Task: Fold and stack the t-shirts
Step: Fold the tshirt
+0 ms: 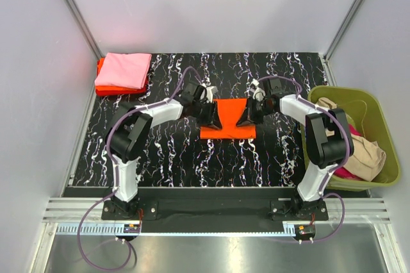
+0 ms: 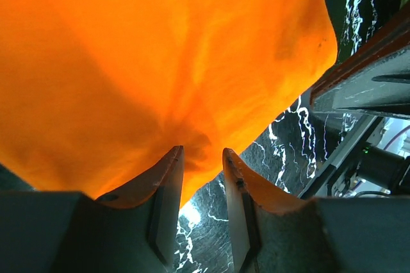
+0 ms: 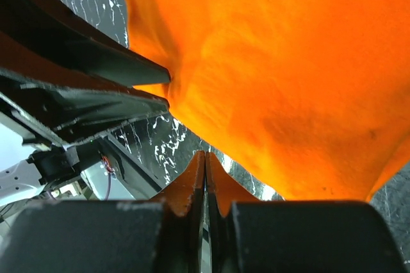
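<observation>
**A:** Top external: the orange t-shirt [image 1: 227,129] lies between the left gripper [image 1: 213,118] and the right gripper [image 1: 243,119], one at each side edge. Which step do you read?

**B:** A fold under way. The folded shirts [image 1: 123,70] sit well off beyond the left gripper, and more wait in the basket [image 1: 384,177] outside the right.

**A:** Left wrist?

**B:** Fingers narrowly apart over the shirt's edge, with no cloth pinched between them. The shirt billows above them.

**A:** Right wrist?

**B:** Fingers pressed together, holding nothing, with the hem just beyond the tips.

**A:** Your next move?

**B:** Probably grip both edges, carry them across together, level, and lay them square before you release.
</observation>
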You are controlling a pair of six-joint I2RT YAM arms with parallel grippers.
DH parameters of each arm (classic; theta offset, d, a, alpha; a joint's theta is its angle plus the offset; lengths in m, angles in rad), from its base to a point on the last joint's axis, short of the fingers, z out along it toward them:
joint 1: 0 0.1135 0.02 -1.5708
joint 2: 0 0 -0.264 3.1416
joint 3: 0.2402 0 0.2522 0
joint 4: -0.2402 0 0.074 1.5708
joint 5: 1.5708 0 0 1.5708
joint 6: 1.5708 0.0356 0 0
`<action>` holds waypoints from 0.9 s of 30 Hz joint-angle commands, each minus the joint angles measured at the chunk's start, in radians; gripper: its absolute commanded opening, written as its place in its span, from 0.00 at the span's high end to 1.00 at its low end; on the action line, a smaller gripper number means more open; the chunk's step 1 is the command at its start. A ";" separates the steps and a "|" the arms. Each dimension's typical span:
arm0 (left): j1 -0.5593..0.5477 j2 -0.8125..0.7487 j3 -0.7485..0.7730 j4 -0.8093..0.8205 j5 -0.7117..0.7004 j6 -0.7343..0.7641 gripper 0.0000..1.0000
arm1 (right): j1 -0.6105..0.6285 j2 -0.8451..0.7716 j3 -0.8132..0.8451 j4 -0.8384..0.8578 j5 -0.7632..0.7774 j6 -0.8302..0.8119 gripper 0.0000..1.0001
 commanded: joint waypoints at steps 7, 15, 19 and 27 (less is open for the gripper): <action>-0.006 -0.022 -0.076 -0.011 -0.205 0.049 0.66 | -0.007 0.126 -0.037 0.027 0.099 -0.027 0.94; 0.000 -0.109 -0.055 -0.045 -0.201 0.044 0.65 | -0.009 -0.006 -0.019 -0.017 0.124 -0.017 0.94; -0.012 -0.155 -0.003 -0.054 -0.121 0.017 0.64 | -0.009 -0.072 -0.004 -0.060 0.132 -0.012 0.94; -0.049 -0.091 -0.022 0.027 -0.014 -0.023 0.64 | -0.015 -0.066 -0.059 -0.086 0.239 -0.043 0.94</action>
